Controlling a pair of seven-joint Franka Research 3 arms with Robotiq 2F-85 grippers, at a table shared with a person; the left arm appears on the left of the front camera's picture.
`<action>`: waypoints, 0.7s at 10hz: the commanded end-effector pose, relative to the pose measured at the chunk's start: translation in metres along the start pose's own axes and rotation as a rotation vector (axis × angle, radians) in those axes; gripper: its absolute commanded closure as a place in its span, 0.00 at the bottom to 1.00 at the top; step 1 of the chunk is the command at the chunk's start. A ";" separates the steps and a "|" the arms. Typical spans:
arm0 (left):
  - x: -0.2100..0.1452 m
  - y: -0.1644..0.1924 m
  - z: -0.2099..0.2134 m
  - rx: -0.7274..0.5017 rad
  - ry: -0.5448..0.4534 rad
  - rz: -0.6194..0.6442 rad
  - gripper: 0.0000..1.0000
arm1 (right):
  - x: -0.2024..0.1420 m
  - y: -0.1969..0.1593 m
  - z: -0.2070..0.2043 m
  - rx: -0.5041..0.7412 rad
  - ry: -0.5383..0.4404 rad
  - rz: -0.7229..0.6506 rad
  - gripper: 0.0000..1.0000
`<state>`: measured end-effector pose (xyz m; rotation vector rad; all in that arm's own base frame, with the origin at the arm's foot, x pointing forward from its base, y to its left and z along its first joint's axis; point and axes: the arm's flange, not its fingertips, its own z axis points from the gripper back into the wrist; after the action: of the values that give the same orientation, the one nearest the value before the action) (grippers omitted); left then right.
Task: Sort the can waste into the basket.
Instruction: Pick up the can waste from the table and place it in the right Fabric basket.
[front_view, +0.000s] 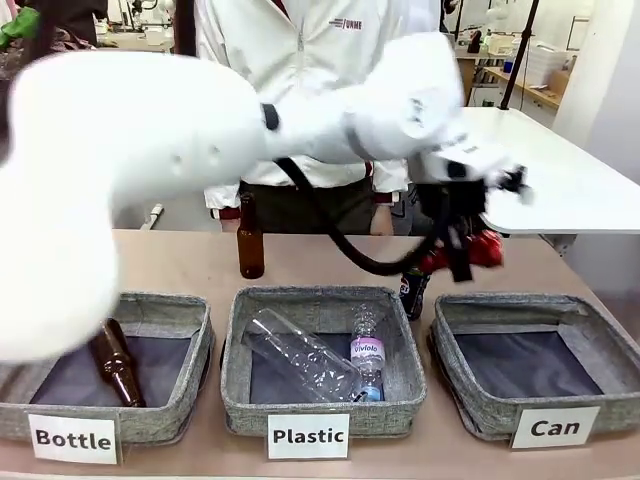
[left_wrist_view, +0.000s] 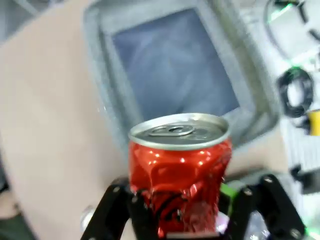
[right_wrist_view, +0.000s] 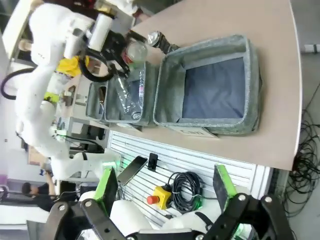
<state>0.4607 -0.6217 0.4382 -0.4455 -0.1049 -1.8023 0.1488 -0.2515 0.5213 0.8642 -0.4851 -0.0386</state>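
Left gripper (left_wrist_view: 182, 215) is clamped tight on the dented red metal drink can (left_wrist_view: 180, 170). The black fingers with green pads squeeze its crumpled lower half from both sides, and the silver top faces the wrist camera. In the front view the can is up in the air, well clear of the tan table (front_view: 180, 265), roughly over the far edge of the shallow grey fabric basket with the white "Can" card (front_view: 600, 345). From the left wrist you look past the can down at that basket's dark lining.

Right gripper (right_wrist_view: 165, 185) is spread wide with nothing between the fingers, hanging off beyond the table's edge.

The black-and-blue metal can with a silver top (front_view: 413, 292) stands upright on the table, just behind the gap between the Can basket and the matching grey "Plastic" basket (front_view: 240, 385). That one holds two clear plastic bottles (front_view: 300, 355). The grey "Bottle" basket (front_view: 190, 345) has a brown glass bottle (front_view: 115, 362) lying in it, and a second brown glass bottle (front_view: 250, 240) stands on the table behind. A person in a white jacket (front_view: 300, 40) is at the far side.
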 end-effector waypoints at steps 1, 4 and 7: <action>0.076 0.041 0.001 -0.037 0.072 0.005 1.00 | 0.001 0.011 -0.003 -0.002 0.000 0.000 0.00; 0.127 0.026 -0.051 -0.052 0.147 -0.044 1.00 | 0.001 0.011 -0.003 -0.002 0.000 0.000 0.00; 0.054 -0.036 -0.047 -0.048 0.064 -0.020 1.00 | 0.001 0.011 -0.003 -0.002 0.000 0.000 0.00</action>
<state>0.3997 -0.6791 0.4159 -0.4076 -0.0150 -1.8476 0.1507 -0.2462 0.5258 0.8514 -0.4824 -0.0239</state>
